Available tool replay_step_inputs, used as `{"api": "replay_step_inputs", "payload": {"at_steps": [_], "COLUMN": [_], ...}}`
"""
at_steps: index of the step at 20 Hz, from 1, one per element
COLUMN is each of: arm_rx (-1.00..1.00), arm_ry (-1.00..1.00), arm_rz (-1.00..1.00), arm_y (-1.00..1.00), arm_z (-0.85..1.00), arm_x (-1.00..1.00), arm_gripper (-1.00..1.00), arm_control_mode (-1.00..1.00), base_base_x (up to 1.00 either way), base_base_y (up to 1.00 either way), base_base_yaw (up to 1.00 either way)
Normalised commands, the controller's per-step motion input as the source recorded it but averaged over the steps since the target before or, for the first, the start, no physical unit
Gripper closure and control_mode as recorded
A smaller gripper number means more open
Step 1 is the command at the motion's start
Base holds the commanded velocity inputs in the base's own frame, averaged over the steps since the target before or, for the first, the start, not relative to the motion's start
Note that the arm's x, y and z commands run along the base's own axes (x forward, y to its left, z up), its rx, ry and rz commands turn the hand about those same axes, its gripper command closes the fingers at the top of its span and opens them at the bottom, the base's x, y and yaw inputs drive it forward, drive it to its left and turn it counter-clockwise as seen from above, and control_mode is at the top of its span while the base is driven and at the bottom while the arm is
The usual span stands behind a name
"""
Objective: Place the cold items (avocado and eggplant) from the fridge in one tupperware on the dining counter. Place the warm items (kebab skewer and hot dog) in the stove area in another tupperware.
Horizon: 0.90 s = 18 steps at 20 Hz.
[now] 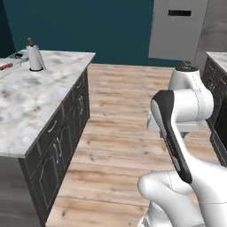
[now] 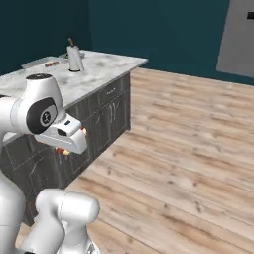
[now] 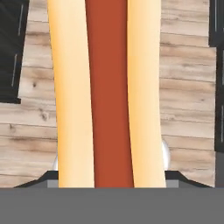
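So: wood plank floor (image 1: pixel 128 115) takes up most of the base views, teal wall (image 2: pixel 163 30) behind it. Marble-topped island counter (image 1: pixel 31 106) with dark cabinet fronts sits to the arm's left; a grey fridge door (image 1: pixel 177 31) hangs at the far end. On the counter's far corner stands a paper towel roll (image 1: pixel 35 57), with a tray-like container (image 1: pixel 9 66) just beside it holding something reddish, too small to identify. Gripper (image 2: pixel 67 146) is folded in close to the arm, above the floor. Hot dog (image 3: pixel 109 92) runs lengthwise through the hand view, bun either side of the sausage, pinched between the fingers, which are closed on it.
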Motion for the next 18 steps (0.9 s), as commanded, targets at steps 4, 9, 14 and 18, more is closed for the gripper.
{"api": "replay_step_inputs", "payload": {"at_steps": [4,9,14,18], "arm_rx": [0.0,0.0,0.0,0.0], "arm_ry": [0.0,0.0,0.0,0.0], "arm_rz": [0.0,0.0,0.0,0.0], "arm_y": [0.0,0.0,0.0,0.0], "arm_z": [0.0,0.0,0.0,0.0], "arm_x": [0.0,0.0,0.0,0.0], "arm_gripper": [1.0,1.0,1.0,1.0], "arm_control_mode": [1.0,1.0,1.0,1.0], "base_base_x": [-0.26,-0.23,0.14,0.46], "base_base_y": [0.53,0.37,0.84,0.88], "base_base_yaw": [0.89,0.86,0.69,0.69]}}
